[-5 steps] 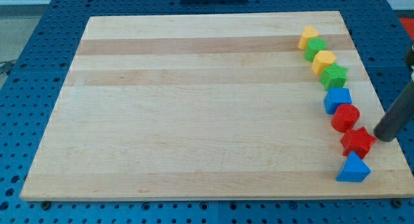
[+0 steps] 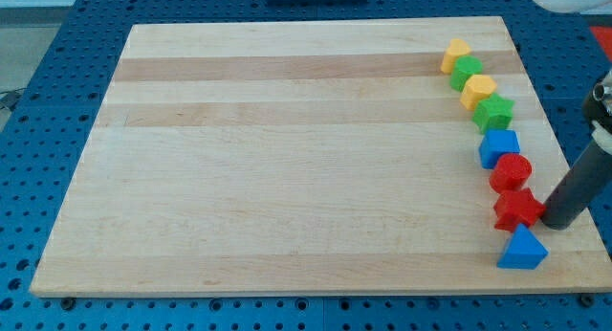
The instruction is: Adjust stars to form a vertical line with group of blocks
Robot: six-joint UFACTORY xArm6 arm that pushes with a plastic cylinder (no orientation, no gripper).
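Observation:
A column of blocks runs down the board's right side: a yellow block (image 2: pixel 456 55), a green block (image 2: pixel 468 72), a yellow block (image 2: pixel 478 90), a green star (image 2: pixel 495 112), a blue block (image 2: pixel 499 146), a red cylinder (image 2: pixel 512 171), a red star (image 2: pixel 517 209) and a blue triangle (image 2: pixel 522 250). My tip (image 2: pixel 553 222) touches the right side of the red star, just above and right of the blue triangle.
The wooden board (image 2: pixel 287 159) lies on a blue perforated table (image 2: pixel 38 101). The board's right edge runs close to the column of blocks.
My tip has moved left and slightly down. The red star has shifted a little to the left, closer under the red cylinder.

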